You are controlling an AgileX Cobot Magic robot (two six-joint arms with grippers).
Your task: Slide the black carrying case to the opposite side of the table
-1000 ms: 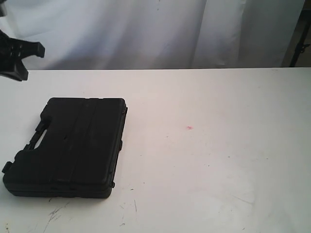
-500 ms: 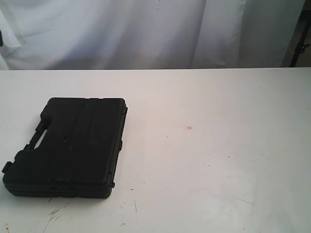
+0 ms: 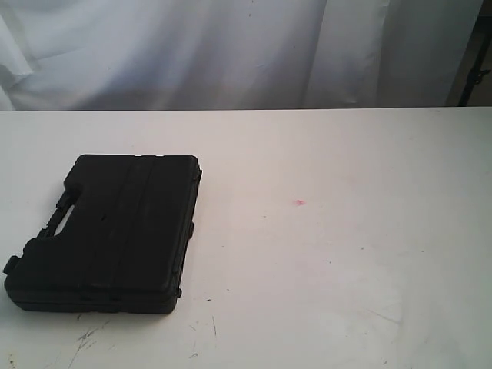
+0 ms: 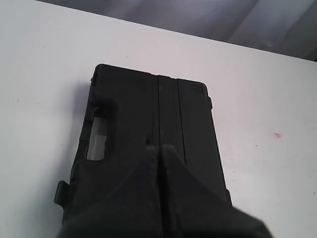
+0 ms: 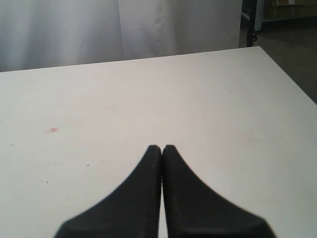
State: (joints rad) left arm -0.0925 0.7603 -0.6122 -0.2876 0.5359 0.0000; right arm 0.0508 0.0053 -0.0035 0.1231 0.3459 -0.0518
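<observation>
And there it was, the black case (image 3: 108, 234), lying flat on the white desk (image 3: 346, 254), over on the left side of the exterior view and toward the near edge. It lay lid up, with ribs running down the middle. The handle cutout (image 3: 60, 217) sat along its left-hand edge, and a small latch tab (image 3: 11, 264) poked out at the near left corner. The case sat a touch askew, its far end angled slightly to the right. Dark scuffs (image 3: 84, 338) marked the desk just in front of it. Out toward the middle of the desk, well apart from the case, was a tiny red dot (image 3: 299, 203). A white curtain (image 3: 231, 54) hung behind the far edge.

Over to the left wrist camera: the left end effector (image 4: 159, 148) had its two black fingers pressed together, with no gap at the tips and nothing pinched between them. It pointed at the case, tips lined up over the ribbed strip of the lid, with the handle cutout off to one side. Those tips were not touching the lid, but well above it.

The right wrist camera showed the right end effector (image 5: 162, 148) likewise closed up, fingers tip to tip and empty. It was above bare desk, with the red dot off to one side and the curtain beyond the far edge.
</observation>
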